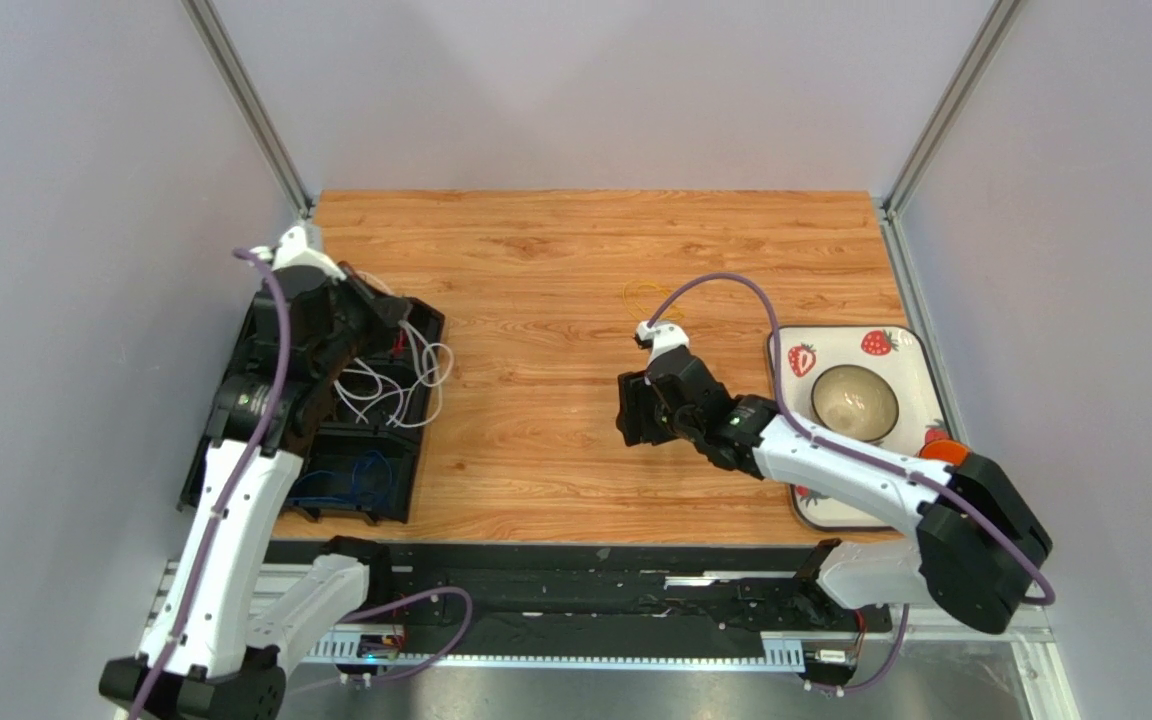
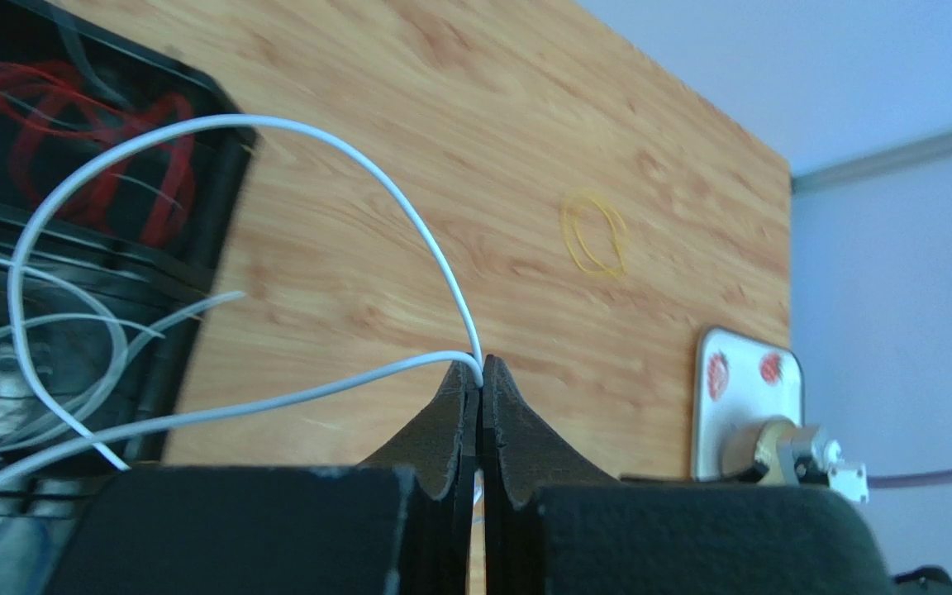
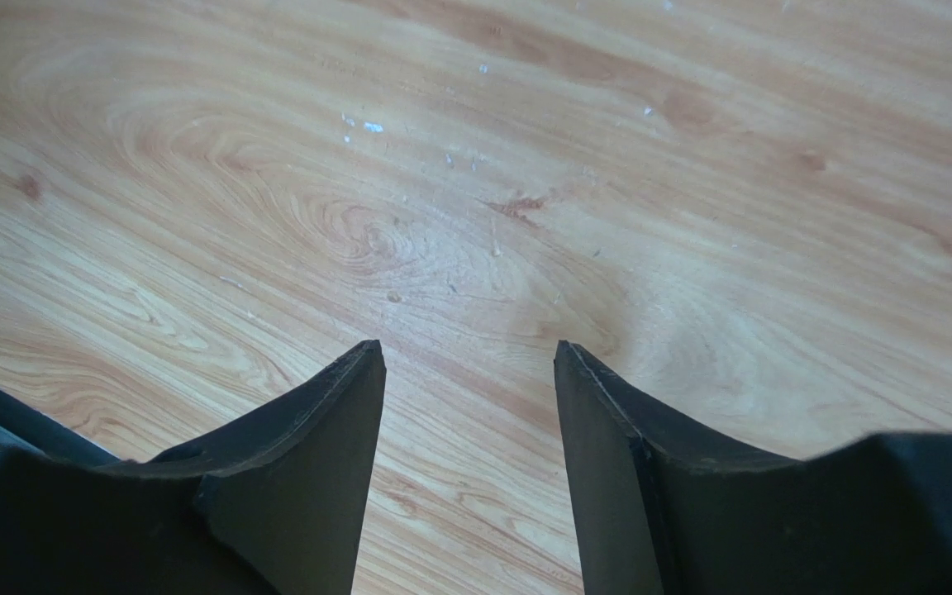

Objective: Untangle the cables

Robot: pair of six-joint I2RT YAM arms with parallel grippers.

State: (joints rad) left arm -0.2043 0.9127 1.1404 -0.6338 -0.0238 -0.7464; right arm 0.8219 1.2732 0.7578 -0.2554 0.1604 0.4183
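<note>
My left gripper (image 1: 391, 318) hovers over the far end of the black tray (image 1: 420, 458) and is shut on a white cable (image 2: 320, 139), pinched at the fingertips (image 2: 481, 367). The cable arcs back in a loop to the tray, where more white loops (image 1: 411, 393) spill over its right edge. Red cable (image 2: 65, 124) lies in the tray's far compartment and blue cable (image 1: 357, 480) in the near one. A yellow cable loop (image 1: 638, 288) lies alone on the wood, also seen in the left wrist view (image 2: 595, 233). My right gripper (image 1: 630, 413) is open and empty just above bare wood (image 3: 469, 353).
A white strawberry plate (image 1: 898, 348) holding a beige bowl (image 1: 856, 399) sits at the right edge, with an orange object (image 1: 946, 447) by its near corner. Grey walls enclose the table on the left, back and right.
</note>
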